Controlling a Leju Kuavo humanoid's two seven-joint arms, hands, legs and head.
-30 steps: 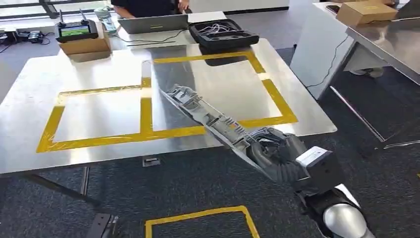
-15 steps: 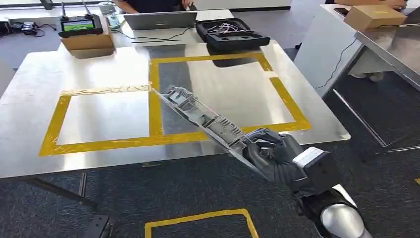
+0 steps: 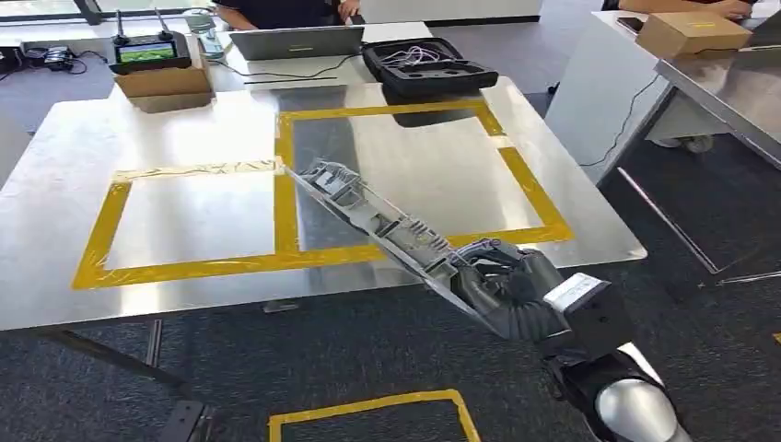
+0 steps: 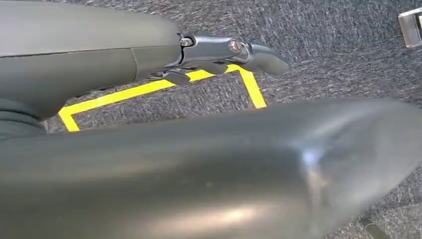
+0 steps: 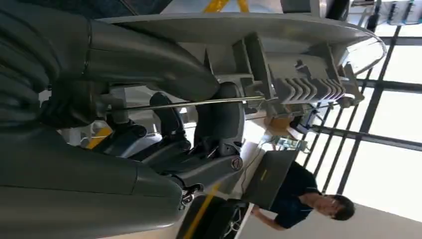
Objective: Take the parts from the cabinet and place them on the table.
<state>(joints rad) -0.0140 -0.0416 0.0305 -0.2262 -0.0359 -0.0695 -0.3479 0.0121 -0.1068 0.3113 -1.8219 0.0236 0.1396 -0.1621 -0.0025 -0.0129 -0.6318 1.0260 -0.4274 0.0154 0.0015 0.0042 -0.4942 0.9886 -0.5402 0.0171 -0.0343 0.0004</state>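
My right hand (image 3: 507, 285) grips the near end of a long grey plastic part (image 3: 378, 221) with ribs and clips. The part is tilted, and its far end reaches over the front of the steel table (image 3: 64, 147), above the line between two yellow tape rectangles (image 3: 284, 198). In the right wrist view the part (image 5: 298, 74) runs away from my right hand (image 5: 164, 124), whose thumb and dark fingers are clamped on it. My left hand (image 4: 149, 55) hangs above the carpet with a dark finger stretched out and nothing in it.
Along the table's far edge stand a cardboard box with a controller (image 3: 157, 74), a laptop (image 3: 295, 41) and an open black case (image 3: 428, 64). A person (image 3: 267, 9) sits behind the laptop. A second table (image 3: 728, 92) stands to the right. Yellow tape (image 3: 368, 405) marks the carpet.
The whole view has shifted slightly, with the table a little nearer and more central. My right hand keeps the same hold on the part, still tilted over the table's front edge.
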